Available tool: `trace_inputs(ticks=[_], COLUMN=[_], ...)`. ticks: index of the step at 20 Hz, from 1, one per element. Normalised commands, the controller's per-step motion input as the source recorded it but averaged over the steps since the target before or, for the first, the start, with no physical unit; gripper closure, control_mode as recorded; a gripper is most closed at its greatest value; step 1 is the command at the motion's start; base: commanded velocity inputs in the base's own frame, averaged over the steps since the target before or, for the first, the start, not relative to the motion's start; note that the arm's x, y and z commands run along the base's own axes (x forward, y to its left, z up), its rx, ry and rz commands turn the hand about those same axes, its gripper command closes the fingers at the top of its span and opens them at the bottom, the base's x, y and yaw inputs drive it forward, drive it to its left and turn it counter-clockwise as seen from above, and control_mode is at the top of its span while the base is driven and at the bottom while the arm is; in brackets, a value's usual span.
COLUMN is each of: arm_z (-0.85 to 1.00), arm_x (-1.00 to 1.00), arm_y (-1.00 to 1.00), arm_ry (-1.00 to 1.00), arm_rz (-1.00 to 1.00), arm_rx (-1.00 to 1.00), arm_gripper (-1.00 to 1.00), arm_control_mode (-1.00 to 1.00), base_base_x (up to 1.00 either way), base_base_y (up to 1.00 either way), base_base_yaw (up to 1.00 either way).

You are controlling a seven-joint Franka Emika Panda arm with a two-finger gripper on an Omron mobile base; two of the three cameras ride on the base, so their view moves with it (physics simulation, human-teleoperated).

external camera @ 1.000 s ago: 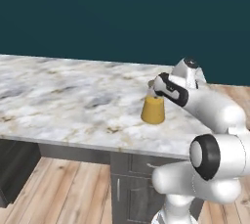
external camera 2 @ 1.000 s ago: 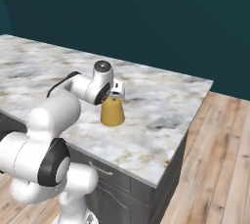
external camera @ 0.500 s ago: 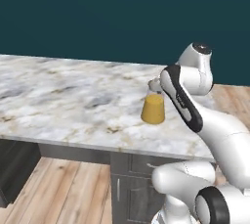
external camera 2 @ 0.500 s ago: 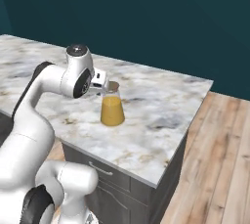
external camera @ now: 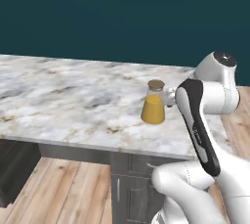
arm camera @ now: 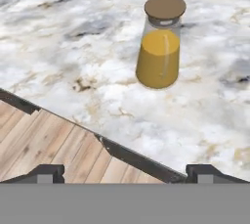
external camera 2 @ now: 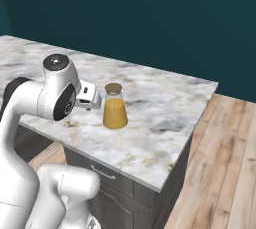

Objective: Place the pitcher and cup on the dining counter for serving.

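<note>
The pitcher [external camera: 153, 104] [external camera 2: 115, 108] [arm camera: 160, 47], mustard-yellow with a flat tan lid, stands upright on the white marble dining counter [external camera: 58, 100] [external camera 2: 165, 108] [arm camera: 58, 37], near its front edge. My gripper [external camera 2: 90, 98] [arm camera: 124, 171] is open with nothing between its fingers. It hangs over the counter's front edge, a short way back from the pitcher and apart from it. In the left base view the gripper [external camera: 170, 97] is mostly hidden behind my forearm. The cup is out of view.
Dark grey cabinets [external camera: 132, 189] [external camera 2: 125, 198] sit under the counter, with wood floor [external camera 2: 220, 173] [arm camera: 44, 140] in front and to the right. The counter's right end [external camera 2: 202, 98] is close to the pitcher. A dark teal wall [external camera: 122, 17] lies behind.
My arm has pulled the hand back from the pitcher toward the counter's front edge. The pitcher stands where it was, free of the fingers.
</note>
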Motion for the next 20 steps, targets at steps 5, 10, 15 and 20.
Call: trace_inputs(ticks=[5, 10, 15, 20], arm_z=[0.0, 0.0, 0.0, 0.0], arm_x=[0.0, 0.0, 0.0, 0.0], arm_y=[0.0, 0.0, 0.0, 0.0], arm_ry=[0.0, 0.0, 0.0, 0.0], arm_rz=[0.0, 0.0, 0.0, 0.0], arm_rx=[0.0, 0.0, 0.0, 0.0], arm_gripper=[-1.0, -1.0, -1.0, -1.0], arm_control_mode=[1.0, 1.0, 1.0, 1.0], base_base_x=[-0.85, -0.01, 0.0, 0.0], base_base_y=[0.36, 0.18, 0.0, 0.0], base_base_yaw=[0.51, 0.99, 1.0, 1.0])
